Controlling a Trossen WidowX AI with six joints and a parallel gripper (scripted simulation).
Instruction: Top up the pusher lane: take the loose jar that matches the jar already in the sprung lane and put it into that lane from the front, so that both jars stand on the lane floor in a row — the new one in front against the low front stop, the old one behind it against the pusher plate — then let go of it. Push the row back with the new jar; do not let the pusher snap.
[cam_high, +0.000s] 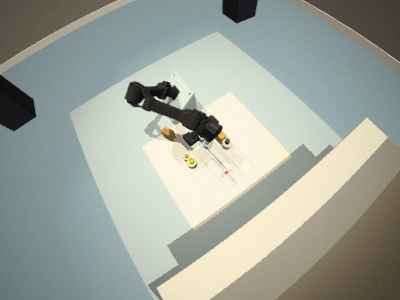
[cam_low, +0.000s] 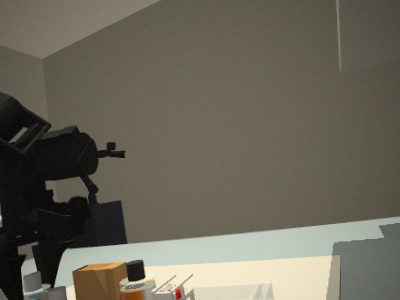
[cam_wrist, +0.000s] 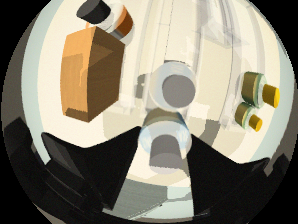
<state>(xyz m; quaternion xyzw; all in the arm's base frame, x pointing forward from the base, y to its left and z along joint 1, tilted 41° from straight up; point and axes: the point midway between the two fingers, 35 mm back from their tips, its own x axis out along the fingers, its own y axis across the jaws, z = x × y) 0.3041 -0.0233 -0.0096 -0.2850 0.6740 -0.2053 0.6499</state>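
My gripper (cam_wrist: 164, 134) (cam_low: 34, 288) is shut on a clear jar with a grey lid (cam_wrist: 165, 159) (cam_low: 32, 281). A matching grey-lidded jar (cam_wrist: 178, 91) (cam_low: 57, 293) (cam_high: 207, 145) stands at the front part of the clear sprung lane. In the wrist view the held jar is just in front of it, in line with the lane, and their outlines meet; I cannot tell whether they touch. In the exterior view the held jar's lid shows higher than the other lid. The pusher plate, the front stop and the held jar's base are not clearly visible.
A wooden block (cam_wrist: 90, 75) (cam_high: 221, 136) (cam_low: 97, 282) stands beside the lane, near an orange jar with a black lid (cam_wrist: 93, 11) (cam_low: 136, 270). Two green jars with yellow lids (cam_wrist: 252, 89) (cam_wrist: 243, 115) stand on the other side. Another wooden block (cam_high: 168, 133) is near the arm.
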